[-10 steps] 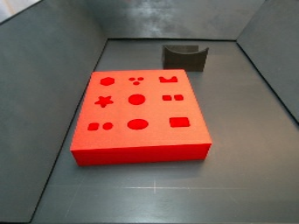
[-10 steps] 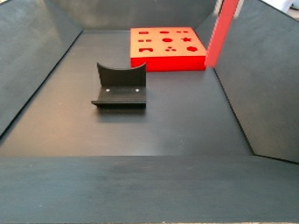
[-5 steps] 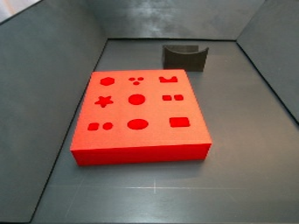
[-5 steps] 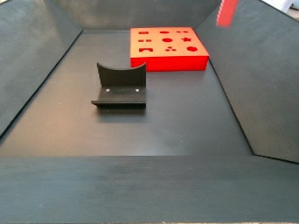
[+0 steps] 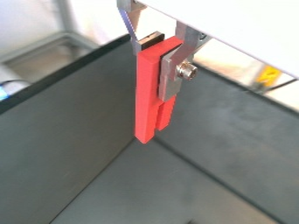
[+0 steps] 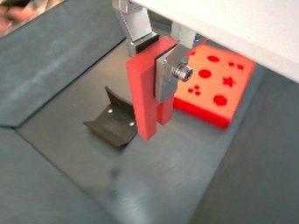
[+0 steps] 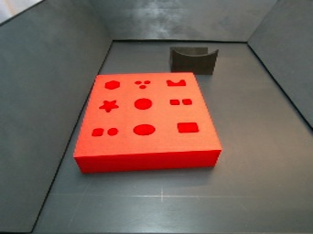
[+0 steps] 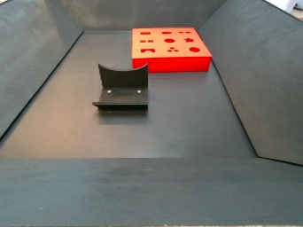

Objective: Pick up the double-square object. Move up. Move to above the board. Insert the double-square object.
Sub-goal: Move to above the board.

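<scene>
My gripper (image 5: 160,54) shows in both wrist views (image 6: 156,59), high above the floor and out of both side views. It is shut on the double-square object (image 5: 152,92), a slim long red bar that hangs straight down between the silver fingers (image 6: 170,70). The board (image 7: 145,119), a flat bright-red block with rows of shaped cut-outs, lies on the dark floor in both side views (image 8: 169,48). In a wrist view the board (image 6: 218,85) lies far below, off to the side of the bar's lower end.
The dark grey U-shaped holder (image 8: 120,87) stands on the floor apart from the board, seen also in a side view (image 7: 193,58) and a wrist view (image 6: 114,125). Sloping dark walls (image 8: 272,89) enclose the floor on all sides.
The red bar, seen at the upper right edge of a side view before, has risen out of that view. The board and holder have not moved.
</scene>
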